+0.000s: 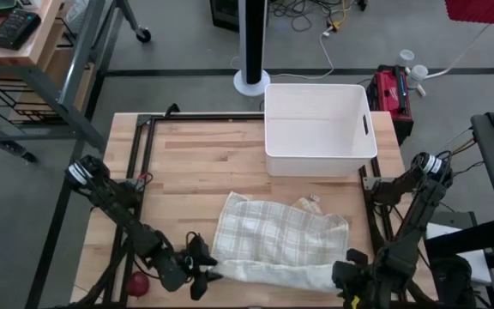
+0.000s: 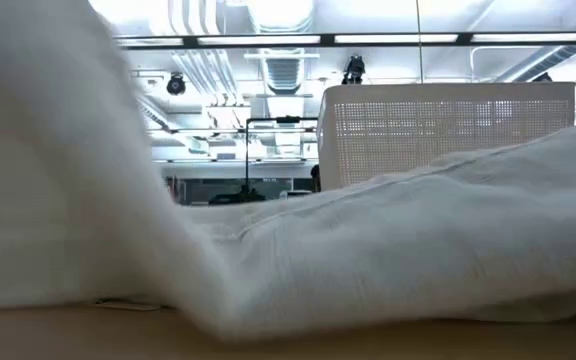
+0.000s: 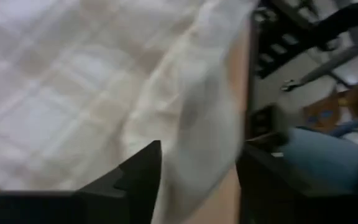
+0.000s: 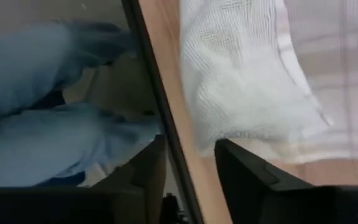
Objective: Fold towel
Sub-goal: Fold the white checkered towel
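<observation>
A cream plaid towel [image 1: 281,236] lies on the wooden table near its near edge. Its near edge is turned up into a pale strip [image 1: 273,275] that runs between the two grippers. My left gripper [image 1: 202,268] is at the strip's left end and is partly open. My right gripper [image 1: 347,270] is at the strip's right end and is partly open. In the low view the towel [image 2: 368,260] fills the foreground, rising high at the left. My left gripper [image 3: 201,168] has the left end of the towel's turned-up near edge [image 3: 197,137] at its fingertips. It comes in from the table's left. The rest of the towel lies spread on the table. My right gripper [image 4: 188,149] meets the right end of the turned-up near edge [image 4: 207,140] at its fingertips, coming in from the table's right. The white underside of the cloth shows there. I cannot tell how many layers it has.
A white plastic bin [image 1: 320,129] stands on the table's far right part, beyond the towel. A small red object [image 1: 138,281] lies by the near left corner beside my left arm. Bare wood lies left of the bin.
</observation>
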{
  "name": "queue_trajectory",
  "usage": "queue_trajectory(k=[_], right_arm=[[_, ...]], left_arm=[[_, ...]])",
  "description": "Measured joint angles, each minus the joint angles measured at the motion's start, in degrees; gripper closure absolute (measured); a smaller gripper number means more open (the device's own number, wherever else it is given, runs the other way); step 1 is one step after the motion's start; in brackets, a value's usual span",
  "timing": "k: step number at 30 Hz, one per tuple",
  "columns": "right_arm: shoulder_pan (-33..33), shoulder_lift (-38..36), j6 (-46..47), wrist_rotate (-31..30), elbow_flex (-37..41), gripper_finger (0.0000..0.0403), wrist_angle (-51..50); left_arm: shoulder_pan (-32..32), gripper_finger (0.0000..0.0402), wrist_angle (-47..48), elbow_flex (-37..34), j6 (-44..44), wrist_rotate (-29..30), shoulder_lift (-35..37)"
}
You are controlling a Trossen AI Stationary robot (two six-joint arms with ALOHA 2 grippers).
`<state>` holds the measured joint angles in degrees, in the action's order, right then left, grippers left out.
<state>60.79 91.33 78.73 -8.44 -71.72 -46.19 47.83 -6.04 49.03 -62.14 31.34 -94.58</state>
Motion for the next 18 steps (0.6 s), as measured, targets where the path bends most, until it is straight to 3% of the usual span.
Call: queue_trajectory(k=[5, 11, 15, 18], right_arm=[[2.41, -0.54, 7.75, -0.06, -0.02, 0.0241, -2.44], [4.73, -0.99, 18.46, -0.83, -0.04, 0.0219, -9.64], [5.58, -1.05, 29.01, -6.0, 0.76, 0.0214, -20.01], [5.6, -1.06, 34.89, -7.88, 2.47, 0.0213, -25.82]], left_arm=[[1.37, 0.0181, 0.82, 1.22, -0.4, -1.3, 1.92], [1.88, 0.0179, 3.92, 1.03, -7.06, -5.15, 3.83], [1.45, 0.0187, 5.39, 1.01, -7.2, -1.35, 4.01], [0.12, 0.0195, 10.19, 0.98, -8.15, 5.53, 4.28]])
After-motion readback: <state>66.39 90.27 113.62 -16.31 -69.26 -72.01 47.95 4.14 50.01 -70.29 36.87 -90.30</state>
